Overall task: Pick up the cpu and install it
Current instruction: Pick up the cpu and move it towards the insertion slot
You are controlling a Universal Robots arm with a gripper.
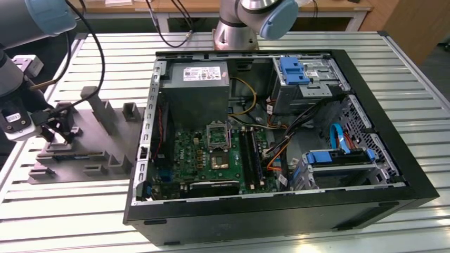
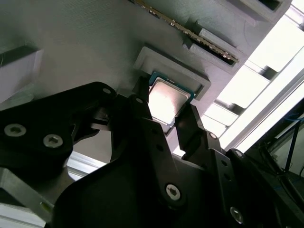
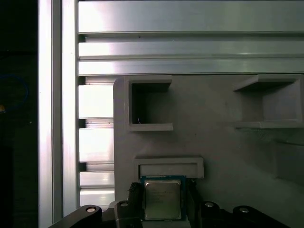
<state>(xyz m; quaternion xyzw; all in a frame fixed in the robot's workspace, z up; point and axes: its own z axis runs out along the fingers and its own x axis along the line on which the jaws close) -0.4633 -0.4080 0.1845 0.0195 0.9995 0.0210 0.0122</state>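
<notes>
The cpu (image 2: 167, 100) is a small square chip with a pale silver top and a green rim. It sits between my gripper's (image 2: 166, 110) two black fingers (image 2: 142, 107), which close against its opposite edges. It lies just beside a raised pocket frame (image 3: 168, 167) of the grey moulded tray (image 3: 213, 142). In the first wrist view the cpu (image 3: 162, 200) shows between the same gripper (image 3: 162, 194). In the exterior view my gripper (image 1: 58, 134) is low over the tray (image 1: 91, 155) at the exterior view's left, outside the computer case.
The open black computer case (image 1: 281, 211) lies to the exterior view's right of the tray. Inside are the motherboard with its socket (image 1: 219, 158) and open metal bracket (image 1: 218, 134), the grey power supply (image 1: 200, 92) and loose cables. Upright tray blocks (image 1: 95, 103) stand near the gripper. Slatted aluminium table (image 1: 63, 205) underneath.
</notes>
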